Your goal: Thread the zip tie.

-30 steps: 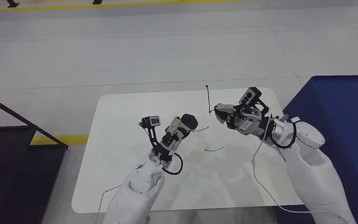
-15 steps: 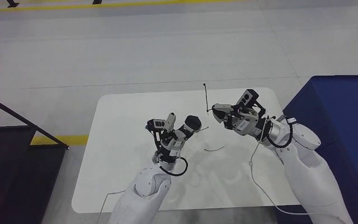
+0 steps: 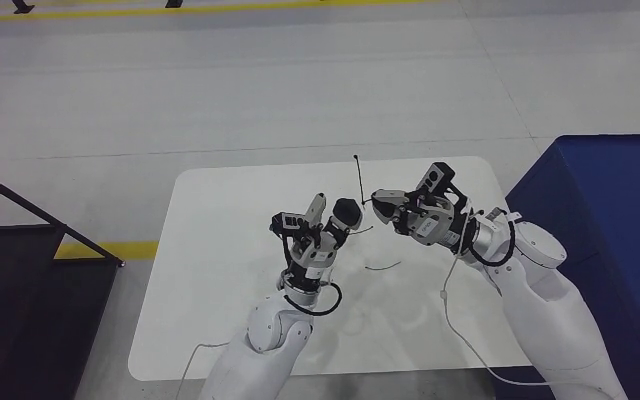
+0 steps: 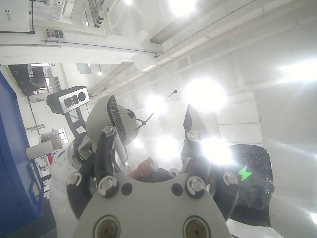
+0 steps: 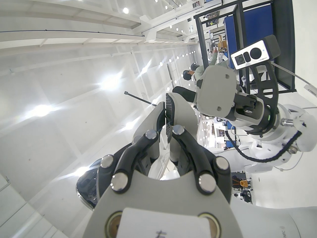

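Top view shows the right end effector (image 3: 380, 203) clamped on the zip tie (image 3: 361, 180), held upright above the white surface (image 3: 220, 250) near its far middle, the left end effector (image 4: 151, 105) open just left of it.

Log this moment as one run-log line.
right end effector: shut on zip tie | left end effector: open, near it | second zip tie: lying on table

The top camera looks down from high above the counter (image 3: 200, 320). Wrist cameras sit close behind the left pincer (image 4: 151, 110) and right pincer (image 5: 165, 103), facing ceilingward; each catches the other pincer beyond.
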